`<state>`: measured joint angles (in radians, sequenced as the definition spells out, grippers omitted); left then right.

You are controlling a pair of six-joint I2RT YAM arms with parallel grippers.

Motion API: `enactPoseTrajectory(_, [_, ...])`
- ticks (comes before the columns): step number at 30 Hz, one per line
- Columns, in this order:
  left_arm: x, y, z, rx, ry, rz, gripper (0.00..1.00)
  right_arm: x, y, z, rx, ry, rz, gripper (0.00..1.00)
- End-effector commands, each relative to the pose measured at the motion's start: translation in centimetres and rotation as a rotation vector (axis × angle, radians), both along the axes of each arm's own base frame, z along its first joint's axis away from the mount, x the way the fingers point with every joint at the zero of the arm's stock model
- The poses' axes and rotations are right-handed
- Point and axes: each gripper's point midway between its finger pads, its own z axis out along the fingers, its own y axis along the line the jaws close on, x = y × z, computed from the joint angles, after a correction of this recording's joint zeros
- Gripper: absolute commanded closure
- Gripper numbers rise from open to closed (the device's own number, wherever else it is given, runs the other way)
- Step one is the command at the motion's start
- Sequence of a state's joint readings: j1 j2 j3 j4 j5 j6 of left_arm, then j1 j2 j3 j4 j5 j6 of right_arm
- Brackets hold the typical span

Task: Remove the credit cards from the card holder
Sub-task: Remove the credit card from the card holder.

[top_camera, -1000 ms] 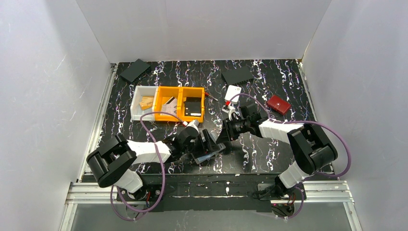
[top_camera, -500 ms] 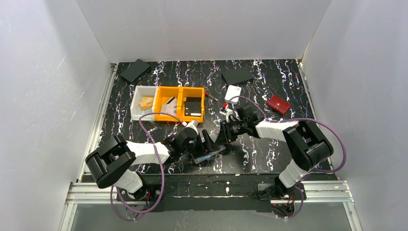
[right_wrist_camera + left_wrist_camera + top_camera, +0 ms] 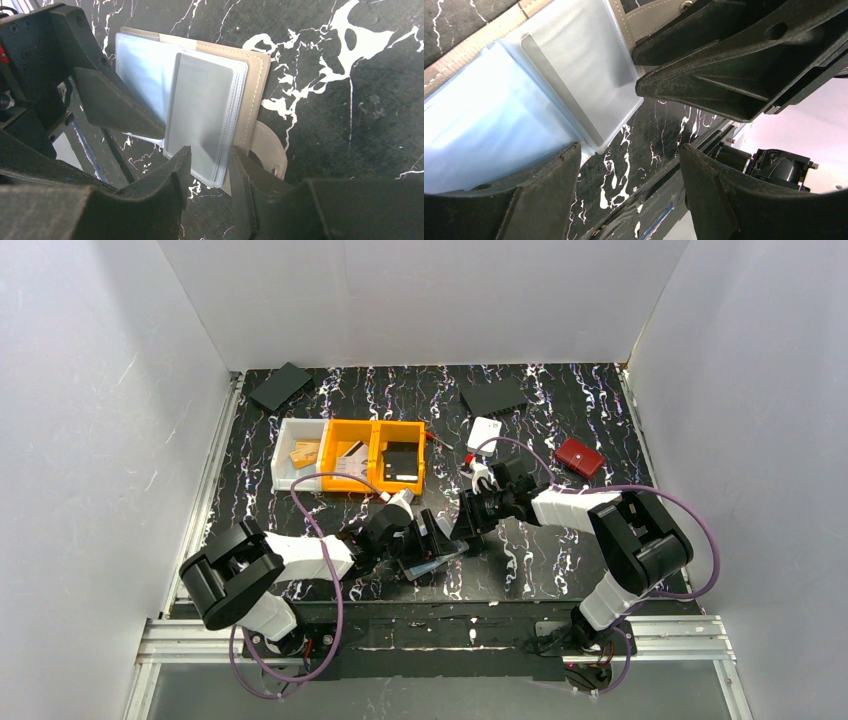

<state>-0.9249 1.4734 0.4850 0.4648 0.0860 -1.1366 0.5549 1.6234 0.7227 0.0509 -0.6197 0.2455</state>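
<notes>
The card holder point(image 3: 436, 562) lies open near the table's front edge, its taupe cover point(image 3: 255, 85) facing down. Clear sleeves fan out from it. One holds a silvery credit card point(image 3: 200, 110), and a pale blue one point(image 3: 142, 75) lies beside it. In the left wrist view the same silvery sleeve point(image 3: 574, 65) and blue sleeve point(image 3: 484, 120) show. My right gripper point(image 3: 210, 152) is open, its fingers straddling the sleeves' lower corner without pinching it. My left gripper point(image 3: 629, 150) is open wide, one finger point(image 3: 549, 185) over the blue sleeve. The two grippers point(image 3: 428, 540) point(image 3: 462, 530) meet above the holder.
Orange bins point(image 3: 380, 428) and a white bin point(image 3: 283, 455) hold small items at the back left. A small white case point(image 3: 484, 431) and a red wallet point(image 3: 579, 457) lie at the back right. Two flat black pieces point(image 3: 281, 386) point(image 3: 494, 397) sit at the rear.
My right gripper came down and left onto the holder, then eased back a little, and its jaws widened. The left jaws opened slightly. The holder stayed put.
</notes>
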Motion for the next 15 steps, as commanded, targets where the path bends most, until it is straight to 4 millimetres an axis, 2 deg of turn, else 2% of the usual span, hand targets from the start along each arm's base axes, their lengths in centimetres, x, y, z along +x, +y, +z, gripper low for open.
enactPoseTrajectory(1, [-1.2,2.1,-3.4,0.137,0.052,-0.017,0.28,0.6,0.7,1.0,0.03,-0.028,0.029,0.58])
enactPoseTrajectory(10, [-1.4,2.3,-3.9,0.148,0.061,-0.02,0.28,1.6,0.6,3.2,0.047,-0.145,0.031,0.56])
enactPoseTrajectory(15, [-1.3,2.1,-3.9,0.147,0.061,-0.024,0.28,1.2,0.7,3.0,0.051,-0.126,0.046,0.57])
